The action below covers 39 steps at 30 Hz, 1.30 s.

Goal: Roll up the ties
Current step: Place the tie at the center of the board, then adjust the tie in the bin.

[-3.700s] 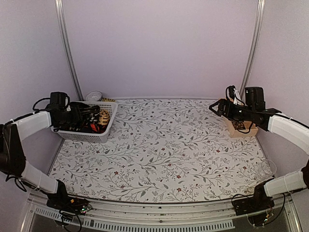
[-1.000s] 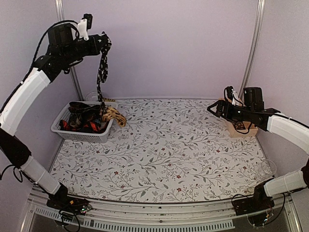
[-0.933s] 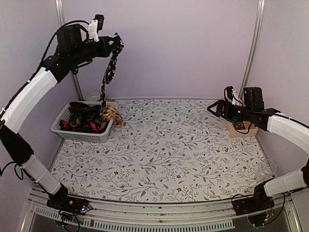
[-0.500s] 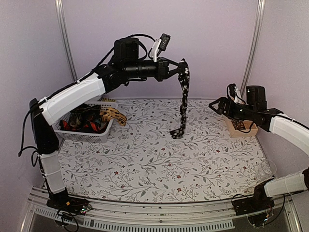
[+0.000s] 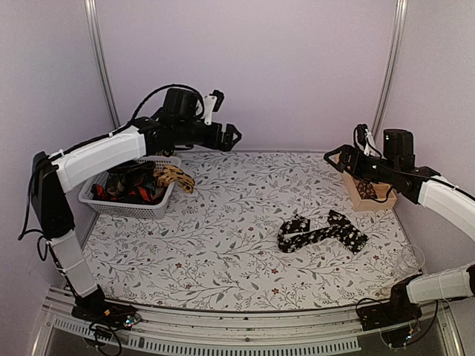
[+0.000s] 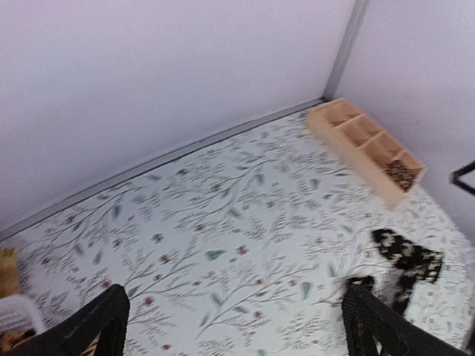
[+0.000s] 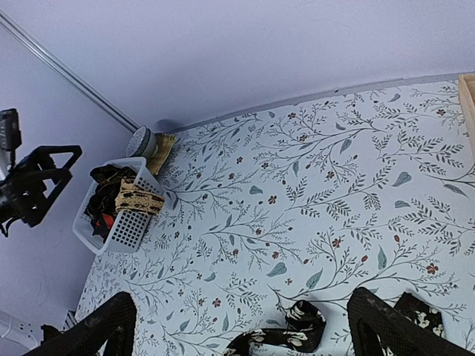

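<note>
A wooden tray divided into small compartments [image 5: 367,194] sits at the far right edge of a table covered in a pale cloth printed with leafy sprigs [image 5: 223,245]; every place below is given from that tray. The task's thing, a long black cloth tie with tiny pale flower specks [image 5: 320,231], lies on the cloth near the tray, a little left of it and closer to the arm bases; it is loosely kinked and folded over itself, not flat and not rolled; this open spot probably suits rolling, since both arms seem able to reach it. The left gripper [image 5: 234,137] hangs high in the air well to the tray's left, its fingers spread wide with nothing between them. The right gripper [image 5: 335,157] hangs high on the arm-base side of the tray, also spread and empty, seemingly waiting. Far across the table from the tray stands a white slotted plastic basket [image 5: 130,208] heaped with more dark and red ties [image 5: 126,185]; a tan patterned tie [image 5: 174,176] spills over its rim; these look like the supply yet to be rolled. The tray's compartments are likely meant for finished rolls.
</note>
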Tool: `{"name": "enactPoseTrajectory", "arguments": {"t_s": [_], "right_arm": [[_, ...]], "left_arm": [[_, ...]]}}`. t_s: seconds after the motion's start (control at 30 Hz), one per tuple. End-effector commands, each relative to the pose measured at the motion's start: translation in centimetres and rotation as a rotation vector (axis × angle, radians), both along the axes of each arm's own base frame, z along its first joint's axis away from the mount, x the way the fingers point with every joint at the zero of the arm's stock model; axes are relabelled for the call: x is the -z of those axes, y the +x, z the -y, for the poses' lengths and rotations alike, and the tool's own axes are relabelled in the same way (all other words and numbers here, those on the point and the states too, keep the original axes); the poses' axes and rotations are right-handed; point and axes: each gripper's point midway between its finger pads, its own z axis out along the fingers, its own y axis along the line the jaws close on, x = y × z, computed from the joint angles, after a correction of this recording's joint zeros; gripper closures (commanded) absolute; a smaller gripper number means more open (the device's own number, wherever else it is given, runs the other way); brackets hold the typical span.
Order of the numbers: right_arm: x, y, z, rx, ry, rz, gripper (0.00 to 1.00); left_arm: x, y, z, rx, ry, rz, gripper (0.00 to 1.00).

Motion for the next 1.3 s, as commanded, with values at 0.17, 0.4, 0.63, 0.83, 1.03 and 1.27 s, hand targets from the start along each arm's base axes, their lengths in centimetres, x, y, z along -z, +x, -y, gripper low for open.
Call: {"name": "enactPoseTrajectory", "arguments": {"t_s": [0.17,0.4,0.63,0.83,1.03,1.27], "right_arm": [[0.0,-0.3,-1.1,-0.067,0.031,-0.007,0.0],[0.4,-0.5,-1.5,-0.085,0.035,-0.019,0.0],[0.5,-0.6,-1.5,-0.087,0.024,-0.019,0.0],[0.7,-0.6,-1.6,-0.095,0.028,-0.025,0.0],[1.1,-0.6,-1.4,-0.09,0.016,-0.029,0.0],[1.3,-0.7,-1.6,-0.098,0.026,-0.034,0.0]], "left_arm": [[10.5,0.8,-14.3,-0.402,0.775,-0.019,0.0],[15.8,-1.2,-16.0,-0.261,1.161,-0.017,0.0],[18.3,-1.0,-17.0,-0.214,1.332,-0.013,0.1],[21.5,0.2,-17.4,-0.2,1.439,-0.014,0.36],[20.0,2.0,-17.3,-0.269,1.47,0.06,0.65],[16.0,4.4,-17.9,-0.42,1.414,0.152,1.0]]}}
